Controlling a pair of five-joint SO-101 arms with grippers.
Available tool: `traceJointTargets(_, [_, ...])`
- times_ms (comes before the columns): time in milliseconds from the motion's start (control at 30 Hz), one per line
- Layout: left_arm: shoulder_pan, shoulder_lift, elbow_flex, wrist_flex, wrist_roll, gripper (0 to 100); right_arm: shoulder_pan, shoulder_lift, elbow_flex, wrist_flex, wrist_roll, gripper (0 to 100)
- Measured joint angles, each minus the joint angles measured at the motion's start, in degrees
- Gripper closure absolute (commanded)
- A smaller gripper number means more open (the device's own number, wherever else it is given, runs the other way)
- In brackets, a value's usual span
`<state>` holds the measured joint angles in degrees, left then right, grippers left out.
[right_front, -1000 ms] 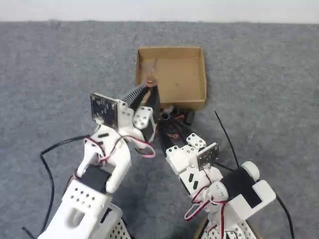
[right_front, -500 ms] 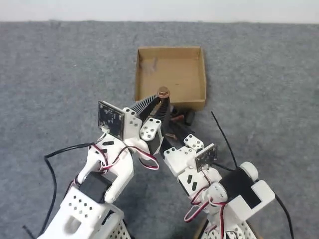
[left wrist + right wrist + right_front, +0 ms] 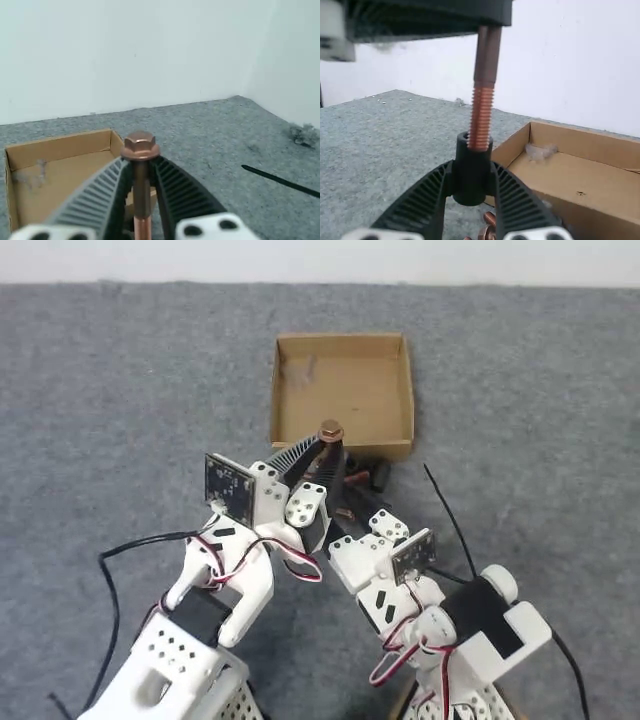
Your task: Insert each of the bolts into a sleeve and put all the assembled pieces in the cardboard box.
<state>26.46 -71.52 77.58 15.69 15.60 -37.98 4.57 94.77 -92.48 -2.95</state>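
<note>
Grey felt-like counter (image 3: 100, 390) under a pale wall, with the cardboard box (image 3: 341, 340) at the far side, open and with no assembled piece inside.

Pinched in the left claw (image 3: 140, 162): one copper bolt (image 3: 140, 146), gripped on the shank just under the hex head. Held upright, head up and threaded end down. From the high view, placed over the box's near wall.

Pinched in the right claw (image 3: 471, 172): a black sleeve (image 3: 471, 165), also upright, bore facing up. Directly beneath the bolt, between the box and the right arm.

Key relation: both long axes vertical and nearly in line, bolt above and sleeve below. Threaded tip right at the sleeve's mouth. Cannot tell whether already a little way in or only touching the rim. Seems to sit slightly toward one side of the bore, so probably calls for a small sideways correction and then a straight push down. Risk of the thread catching on the rim if tilted.

Loose on the counter just beside the box's near wall: further sleeves (image 3: 378, 475) and spare bolts (image 3: 487, 227), not yet assembled.

Against a second ago: left claw and bolt shifted from above the box's near-left corner back toward the right arm, now over the held sleeve. Half a second ago already almost at this spot. Right arm much as before.
</note>
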Motion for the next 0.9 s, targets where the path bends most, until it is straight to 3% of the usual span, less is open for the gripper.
traceJointTargets(400, [-4.48,-0.09,-0.09,-0.09,0.00,99,0.00,0.00,0.00,0.00,0.00,99.1])
traceJointTargets(900, [-3.43,0.00,-1.49,-0.79,0.09,99,0.00,0.00,0.00,0.00,0.00,99.1])
